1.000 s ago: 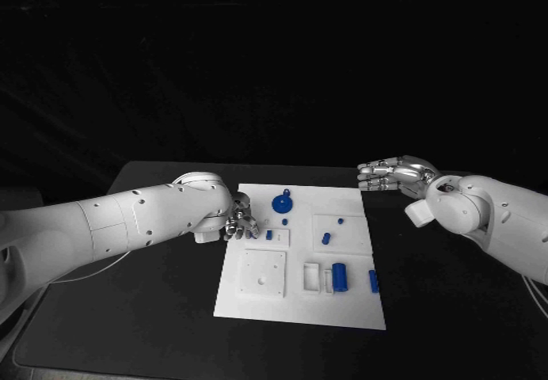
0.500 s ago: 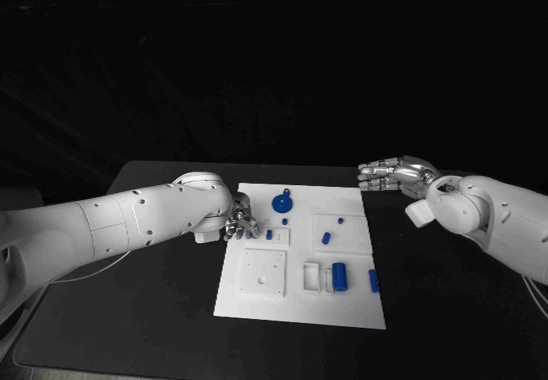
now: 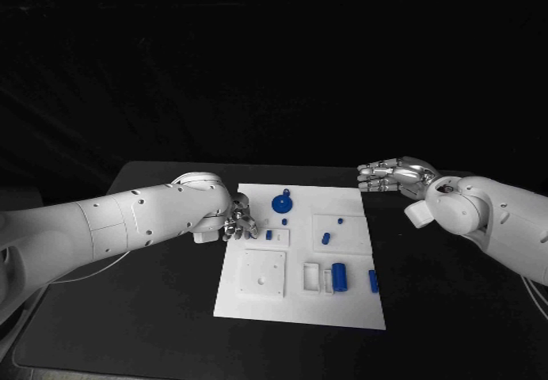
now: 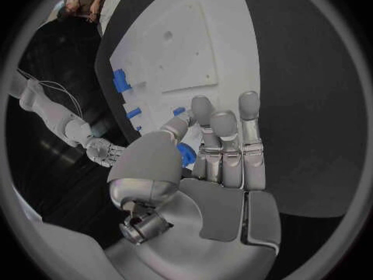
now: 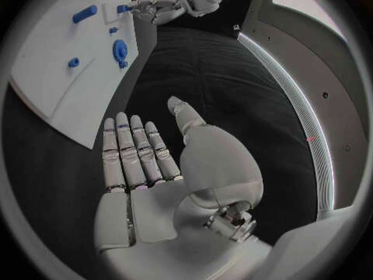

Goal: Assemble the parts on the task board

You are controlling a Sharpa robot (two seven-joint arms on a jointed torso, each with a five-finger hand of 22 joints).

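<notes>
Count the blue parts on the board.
7: a round disc at the far end, four small pieces mid-board, two longer pieces near the front; the left hand may hide more.

Black table (image 3: 137, 317), rounded corners; dark backdrop behind; pale curved strip w/ small dots beside table.

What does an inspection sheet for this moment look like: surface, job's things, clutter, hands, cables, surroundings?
Surface: black table, white task board in the middle.
Job's things: round blue part at the board's far end; long blue part beside a white holder; other small blue parts spread over the board.
Clutter: nothing seen.
Hands: left hand at the board's left edge, pinching a small blue part; right hand open, over the table beyond the board's far right corner.
Cables: thin white cable under the left arm.
Surroundings: dark backdrop.
</notes>
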